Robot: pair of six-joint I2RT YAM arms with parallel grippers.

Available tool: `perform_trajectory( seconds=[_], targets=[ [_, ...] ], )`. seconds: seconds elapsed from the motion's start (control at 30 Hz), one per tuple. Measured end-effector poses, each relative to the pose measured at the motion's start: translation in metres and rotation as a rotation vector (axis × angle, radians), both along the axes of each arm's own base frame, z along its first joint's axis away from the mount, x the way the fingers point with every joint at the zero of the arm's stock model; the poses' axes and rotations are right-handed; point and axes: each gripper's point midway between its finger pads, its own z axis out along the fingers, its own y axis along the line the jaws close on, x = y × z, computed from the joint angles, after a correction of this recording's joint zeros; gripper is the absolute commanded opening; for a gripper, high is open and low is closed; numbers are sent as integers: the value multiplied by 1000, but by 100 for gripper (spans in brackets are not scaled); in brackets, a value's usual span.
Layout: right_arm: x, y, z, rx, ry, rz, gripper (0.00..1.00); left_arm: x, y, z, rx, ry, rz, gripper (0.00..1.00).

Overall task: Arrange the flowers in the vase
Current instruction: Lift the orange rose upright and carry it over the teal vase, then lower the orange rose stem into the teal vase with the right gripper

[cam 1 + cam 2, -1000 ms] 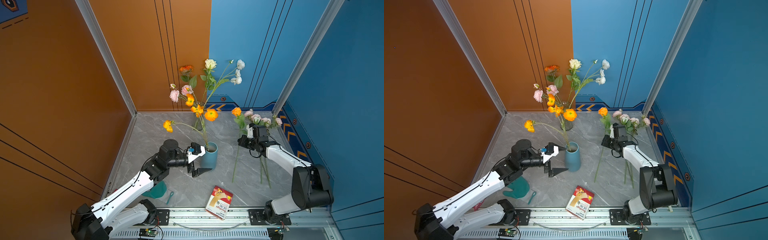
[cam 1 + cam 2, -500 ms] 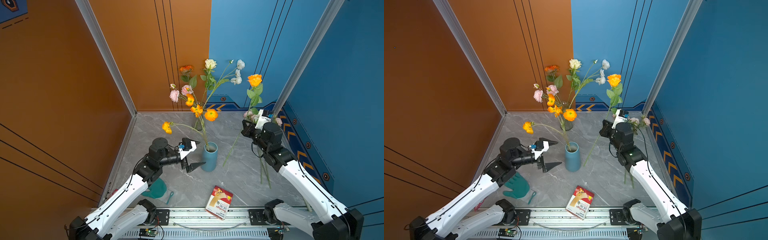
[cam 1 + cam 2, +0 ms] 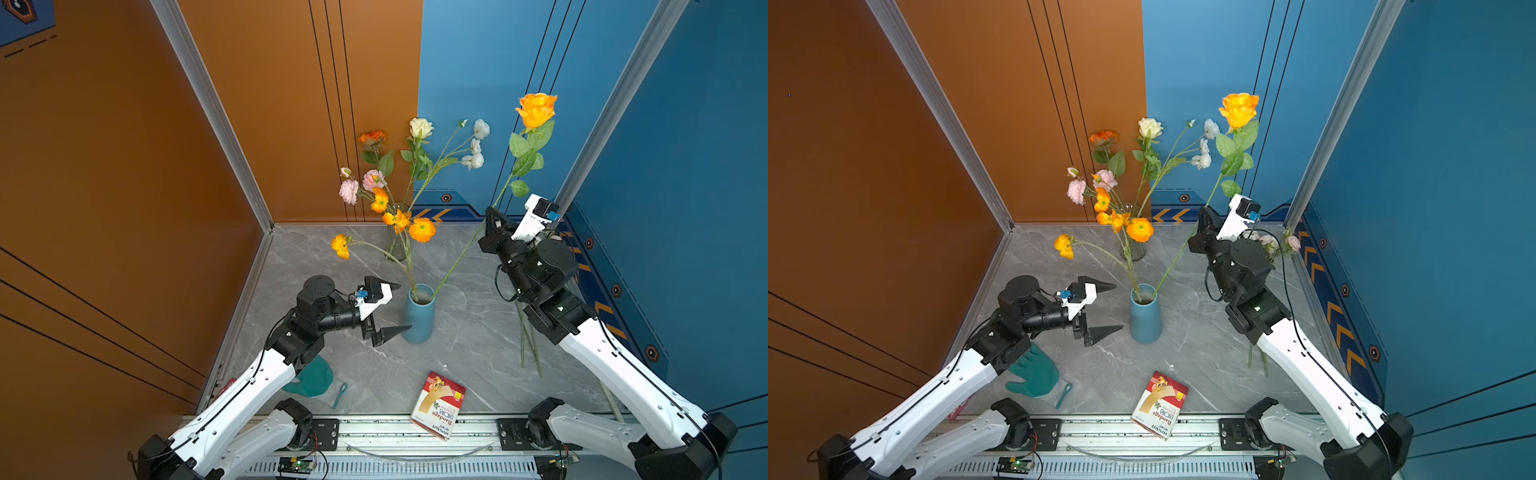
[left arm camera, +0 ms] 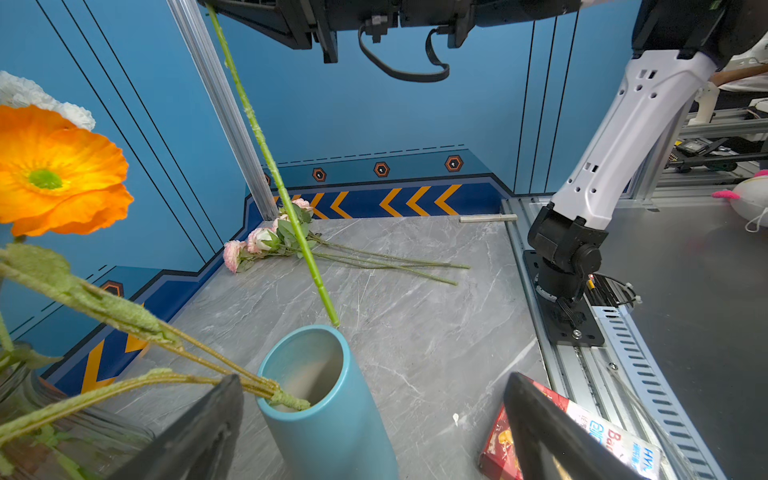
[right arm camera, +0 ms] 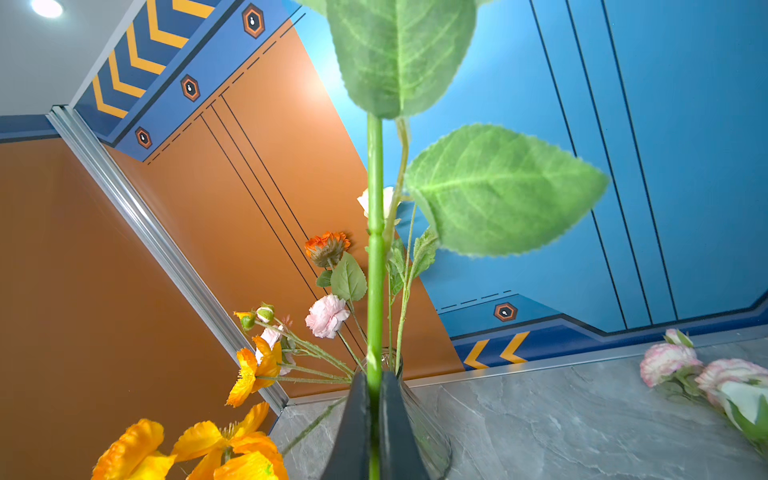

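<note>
Lifted off the surface since a second ago, the orange rose now stands steeply tilted with its bloom high against the blue wall. The foot of its stem has swung across to the mouth of the blue vase. The left arm has meanwhile drawn back slightly from that vase.

The right end effector is clamped tight on the stem just below the lowest leaf. In the right wrist view its two dark fingers pinch the green stalk with no gap. The left end effector holds nothing and is spread to its full width just beside the blue vase, apart from it. Orange poppies already stand in that vase, leaning toward the orange wall.

From the left wrist the stem's tip meets the vase's far rim; whether it is inside the mouth I cannot tell. Both top views put it at the mouth's right edge. The left wrist view also shows pink flowers lying flat on the surface by the blue wall.

A glass vase of cream, white, pink and orange blooms stands behind the blue one, near the middle of the back wall. On the grey marbled surface a green glove lies partly under the left arm. A red Bandage box overhangs the front rail.
</note>
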Motion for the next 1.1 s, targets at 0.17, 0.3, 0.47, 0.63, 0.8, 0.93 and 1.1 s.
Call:
perform_trajectory(
  seconds=[0.17, 0.3, 0.47, 0.63, 0.8, 0.93, 1.1],
  targets=[
    [9, 25, -10, -28, -4, 32, 0, 0, 0, 0, -1, -1, 0, 98],
    [11, 39, -22, -46, 9, 56, 0, -1, 0, 1, -2, -4, 0, 98],
    [11, 49, -42, -72, 27, 75, 0, -1, 0, 1, -3, -4, 0, 98],
    [5, 66, -64, -115, 20, 116, 0, -1, 0, 1, -3, -4, 0, 98],
    [-3, 83, -87, -147, -3, 170, 0, -1, 0, 1, -2, -3, 0, 98],
    [-16, 99, -101, -171, -27, 223, 0, -1, 0, 1, -2, -3, 0, 98],
    [-25, 111, -110, -187, -49, 254, 0, -1, 0, 1, -1, -2, -1, 98]
  ],
)
